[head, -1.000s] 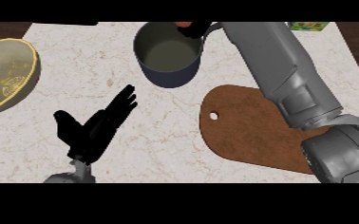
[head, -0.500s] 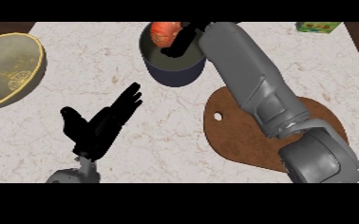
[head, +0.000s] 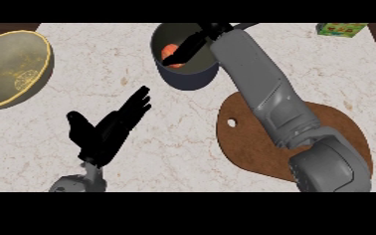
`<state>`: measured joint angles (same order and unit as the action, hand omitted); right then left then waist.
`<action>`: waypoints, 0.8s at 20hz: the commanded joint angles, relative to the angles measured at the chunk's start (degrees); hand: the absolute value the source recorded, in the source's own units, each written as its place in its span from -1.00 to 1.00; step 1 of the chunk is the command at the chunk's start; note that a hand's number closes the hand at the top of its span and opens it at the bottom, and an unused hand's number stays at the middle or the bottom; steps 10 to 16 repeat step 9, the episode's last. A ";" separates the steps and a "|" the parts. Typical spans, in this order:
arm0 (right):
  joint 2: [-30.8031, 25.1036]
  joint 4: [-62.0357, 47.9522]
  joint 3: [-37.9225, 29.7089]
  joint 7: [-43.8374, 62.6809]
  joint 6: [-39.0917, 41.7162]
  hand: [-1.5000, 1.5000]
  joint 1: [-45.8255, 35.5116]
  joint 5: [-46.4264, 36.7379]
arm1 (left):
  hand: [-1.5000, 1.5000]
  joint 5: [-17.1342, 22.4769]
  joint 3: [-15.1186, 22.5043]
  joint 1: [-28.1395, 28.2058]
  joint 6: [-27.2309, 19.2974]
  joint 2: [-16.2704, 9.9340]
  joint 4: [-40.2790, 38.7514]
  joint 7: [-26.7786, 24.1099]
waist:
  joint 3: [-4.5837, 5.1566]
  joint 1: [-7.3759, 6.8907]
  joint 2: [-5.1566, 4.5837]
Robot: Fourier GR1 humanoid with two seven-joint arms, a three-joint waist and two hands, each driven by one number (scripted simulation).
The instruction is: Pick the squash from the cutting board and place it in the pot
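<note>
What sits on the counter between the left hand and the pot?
Nothing: in the head view, only bare marble counter separates the open left hand from the pot.

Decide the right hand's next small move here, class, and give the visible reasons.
Probably lift the right hand straight up and clear of the pot. The squash already shows inside the pot, the cutting board no longer bears it, and the hand's fingers look straightened over the rim rather than curled round it.

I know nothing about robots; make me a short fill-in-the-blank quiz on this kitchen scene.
1. The orange squash lies inside the dark ____.
2. The right hand reaches over the pot from the view's ____ side.
3. The brown cutting board has a small ____ near its left edge.

Missing words: pot; right; hole
</note>
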<state>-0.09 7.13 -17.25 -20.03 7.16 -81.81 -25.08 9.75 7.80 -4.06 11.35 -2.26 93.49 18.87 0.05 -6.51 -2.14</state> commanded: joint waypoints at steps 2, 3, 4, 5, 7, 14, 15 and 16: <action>0.08 -0.31 -2.52 -4.22 -4.27 -1.00 1.90 3.27 | 0.00 0.61 -0.82 -0.35 0.08 -0.54 0.83 0.84 | -0.02 -0.03 0.06; -0.75 1.19 -2.52 -3.78 -3.31 -1.00 1.95 2.53 | 0.00 0.62 -0.95 -0.55 -0.36 -0.28 0.42 1.30 | -0.04 1.27 0.00; 0.08 0.59 -2.45 -4.88 -7.14 -1.00 2.40 2.82 | 0.00 -0.57 -0.31 -0.54 -1.12 0.49 -0.01 0.11 | -0.01 0.63 0.02; -0.20 1.15 -2.12 -4.49 -7.82 -1.00 3.21 1.93 | 0.00 1.25 -1.12 1.53 0.45 -0.70 1.10 0.47 | -0.01 0.93 0.05; -2.70 1.19 -3.18 -3.01 -6.16 -1.00 1.86 2.85 | 0.00 1.30 -1.92 -0.67 -0.20 -0.38 -0.22 0.83 | -0.01 1.55 0.03; -5.08 1.25 -3.56 -3.24 -5.86 -1.00 2.30 3.02 | 0.00 -0.66 -0.08 1.45 -1.68 0.47 2.01 0.87 | -0.05 1.32 0.15; -5.08 1.25 -3.56 -3.24 -5.86 -1.00 2.30 3.02 | 0.00 -0.66 -0.08 1.45 -1.68 0.47 2.01 0.87 | -0.05 1.32 0.15; -5.08 1.25 -3.56 -3.24 -5.86 -1.00 2.30 3.02 | 0.00 -0.66 -0.08 1.45 -1.68 0.47 2.01 0.87 | -0.05 1.32 0.15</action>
